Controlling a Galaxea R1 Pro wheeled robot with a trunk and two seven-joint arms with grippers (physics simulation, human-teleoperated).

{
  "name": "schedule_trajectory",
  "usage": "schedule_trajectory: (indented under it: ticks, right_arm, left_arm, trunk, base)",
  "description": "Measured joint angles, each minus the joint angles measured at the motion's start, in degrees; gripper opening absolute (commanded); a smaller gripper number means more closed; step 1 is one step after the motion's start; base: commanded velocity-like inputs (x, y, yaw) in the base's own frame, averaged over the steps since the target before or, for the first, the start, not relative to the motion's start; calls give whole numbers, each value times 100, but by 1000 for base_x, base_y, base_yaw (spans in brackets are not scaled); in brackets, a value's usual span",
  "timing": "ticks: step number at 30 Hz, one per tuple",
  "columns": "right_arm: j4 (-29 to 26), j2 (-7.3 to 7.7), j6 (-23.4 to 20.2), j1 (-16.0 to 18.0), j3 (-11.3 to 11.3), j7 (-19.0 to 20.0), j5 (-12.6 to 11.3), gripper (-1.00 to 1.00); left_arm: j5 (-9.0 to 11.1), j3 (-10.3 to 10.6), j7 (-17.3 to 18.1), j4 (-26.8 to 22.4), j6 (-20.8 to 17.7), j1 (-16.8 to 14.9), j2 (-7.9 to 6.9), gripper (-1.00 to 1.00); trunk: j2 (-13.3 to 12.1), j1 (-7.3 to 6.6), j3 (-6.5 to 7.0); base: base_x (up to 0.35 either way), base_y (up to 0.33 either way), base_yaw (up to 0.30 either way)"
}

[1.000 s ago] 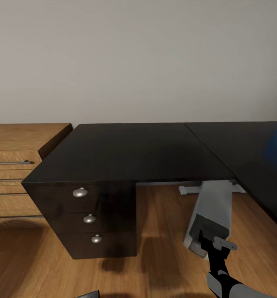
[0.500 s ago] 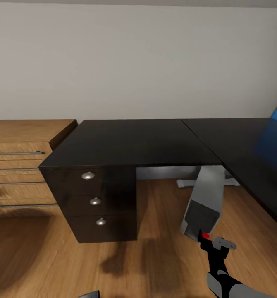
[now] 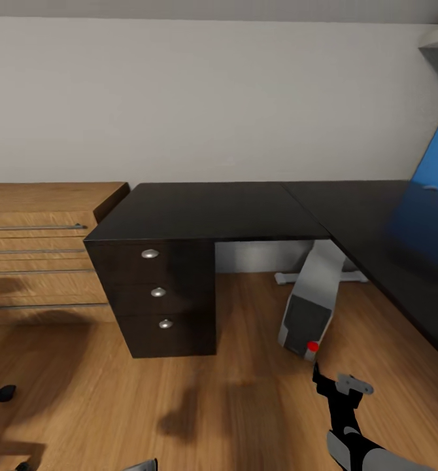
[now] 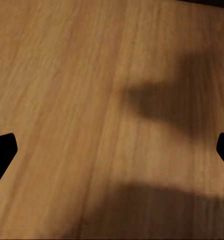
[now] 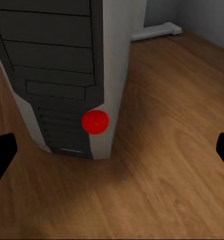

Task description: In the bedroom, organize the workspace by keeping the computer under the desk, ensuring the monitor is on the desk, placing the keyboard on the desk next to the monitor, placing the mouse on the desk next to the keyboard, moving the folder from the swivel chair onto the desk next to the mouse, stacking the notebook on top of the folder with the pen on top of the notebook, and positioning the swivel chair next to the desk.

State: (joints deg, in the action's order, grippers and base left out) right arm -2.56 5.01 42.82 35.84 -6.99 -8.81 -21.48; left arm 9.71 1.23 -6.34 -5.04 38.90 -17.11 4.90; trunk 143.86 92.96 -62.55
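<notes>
The computer (image 3: 314, 305) stands on the wooden floor (image 3: 245, 405) under the desk (image 3: 245, 209), tucked below the inner corner where the two black tops meet. It stands upright, its top reaching back under the desk's edge. Its dark front panel carries a round red button (image 3: 312, 347) low down; in the right wrist view the same tower (image 5: 66, 70) stands close ahead, grey-white at the side, with the red button (image 5: 95, 122) near its base. Behind the computer, against the wall, lies the desk's white foot (image 3: 323, 277).

At the desk's left end sits a black drawer unit (image 3: 160, 301) with three silvery knobs, and left of that, touching the desk's corner, is a light wooden drawer chest (image 3: 42, 248). At the desk's right side rises the bright blue back panel (image 3: 435, 163), its colour mirrored in the black top.

The right gripper (image 3: 333, 383) hovers above the floor just in front of the computer, apart from it; its fingers (image 5: 1, 152) sit wide apart at the two sides of the right wrist view, holding nothing. The left gripper's fingers (image 4: 1, 150) are likewise spread wide, with bare shadowed floorboards (image 4: 91, 100) between them. A small dark object (image 3: 5, 392), too small to identify, lies on the floor well left of the desk.
</notes>
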Motion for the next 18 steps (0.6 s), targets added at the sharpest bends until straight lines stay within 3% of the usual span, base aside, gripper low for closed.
schedule_trajectory:
  ticks: [9, 18]
  right_arm:
    - [10, -19, -14, 0, -15, 0, 17, 100]
    - [39, -64, -68, 0, -24, 1, 16, 100]
  left_arm:
    - [-3, 0, 9, 0, -21, 0, 1, 100]
    - [-7, -1, -11, 0, 1, 0, 25, 100]
  trunk:
    - [0, 0, 0]
    - [0, -3, 0]
  base:
    - [-293, -89, 0]
    - [-86, -35, 0]
